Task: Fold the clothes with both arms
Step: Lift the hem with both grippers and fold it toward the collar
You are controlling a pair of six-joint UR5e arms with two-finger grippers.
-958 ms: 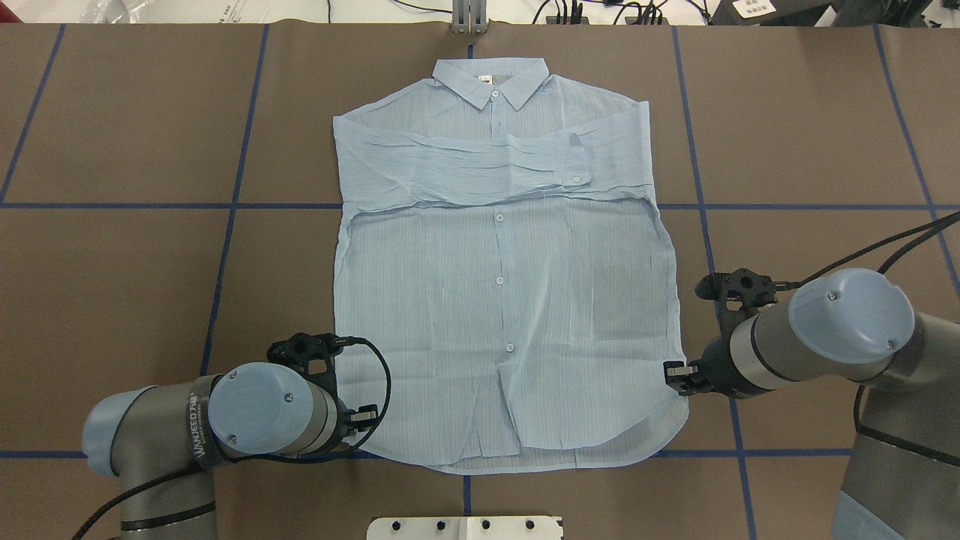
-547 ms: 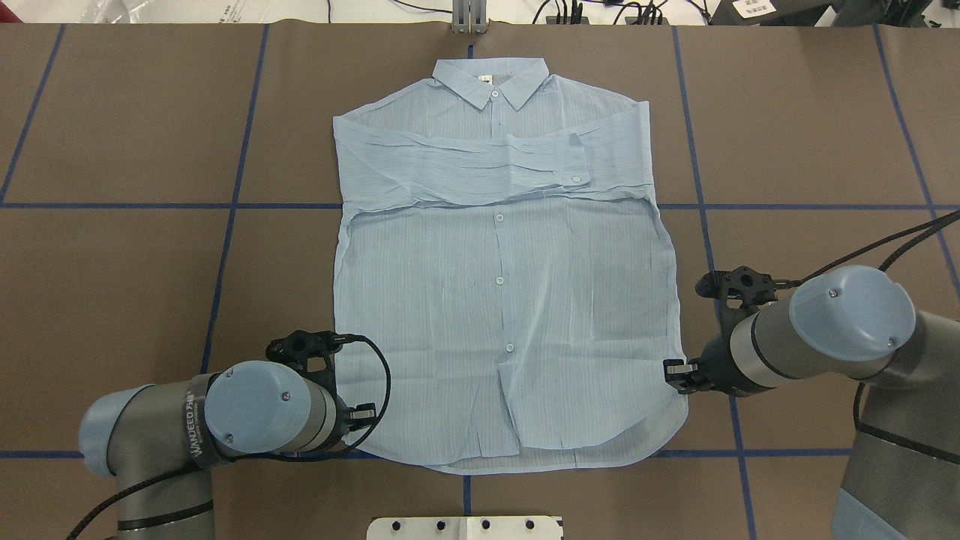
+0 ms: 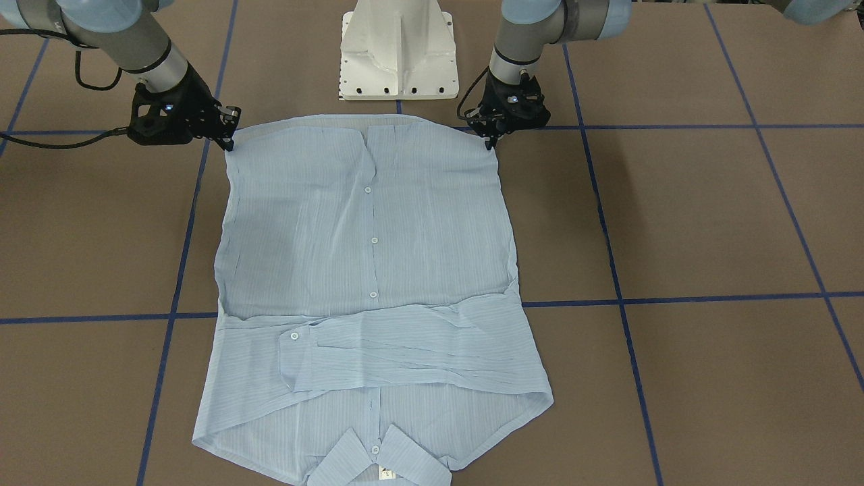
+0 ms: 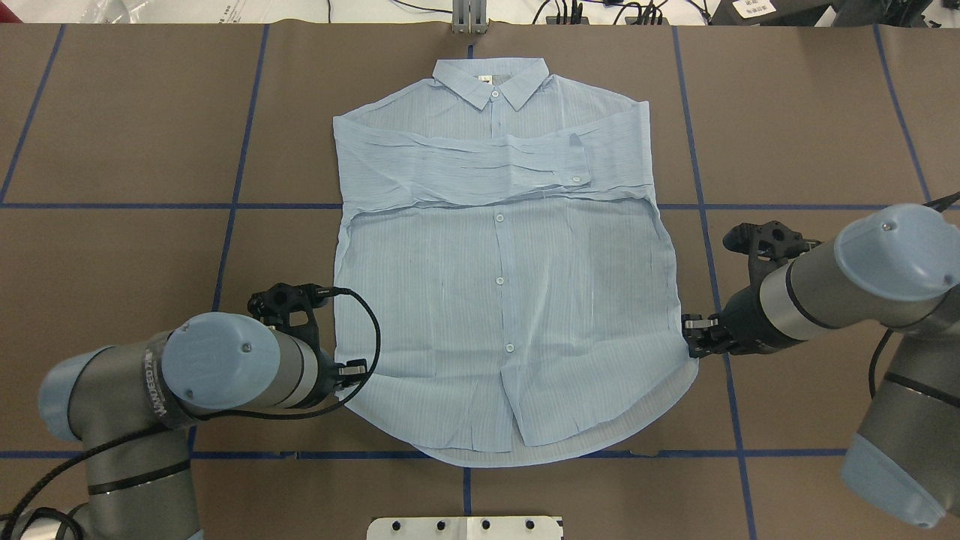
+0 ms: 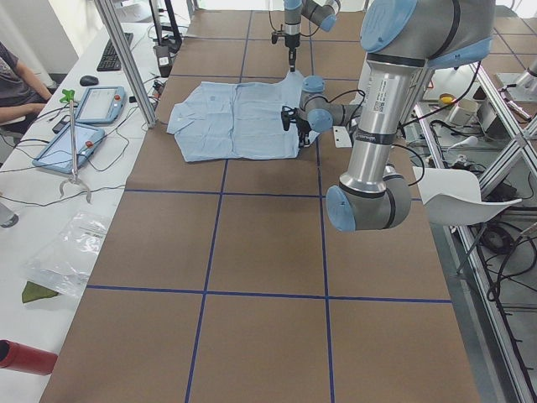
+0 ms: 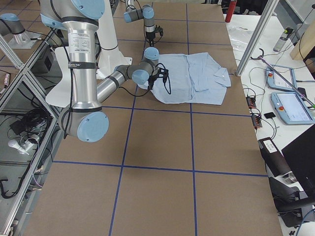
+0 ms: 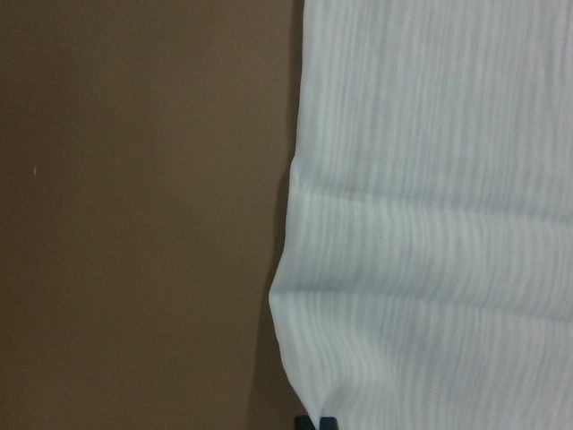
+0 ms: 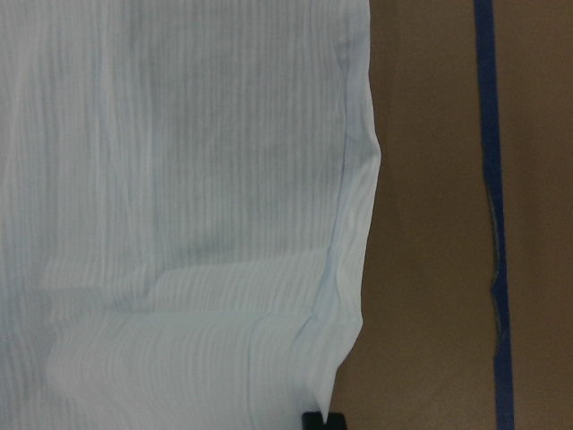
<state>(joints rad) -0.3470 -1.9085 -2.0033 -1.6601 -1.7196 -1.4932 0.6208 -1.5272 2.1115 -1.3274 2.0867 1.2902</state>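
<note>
Your shirt (image 4: 499, 300) lies flat on the counter (image 4: 112, 262); left claw (image 4: 360, 371) and right claw (image 4: 690, 336) each pinch a hem corner. The strap (image 4: 156, 379) behind the left claw seems to read WANJEED.

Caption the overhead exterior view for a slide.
Left pincer and right pincer pinch the hem corners of a light blue shirt, sleeves folded across its chest.

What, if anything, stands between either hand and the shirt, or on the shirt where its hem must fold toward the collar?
Nothing visible. The left hand and right hand meet the shirt at its hem corners; only its own folded sleeve lies before the collar.
</note>
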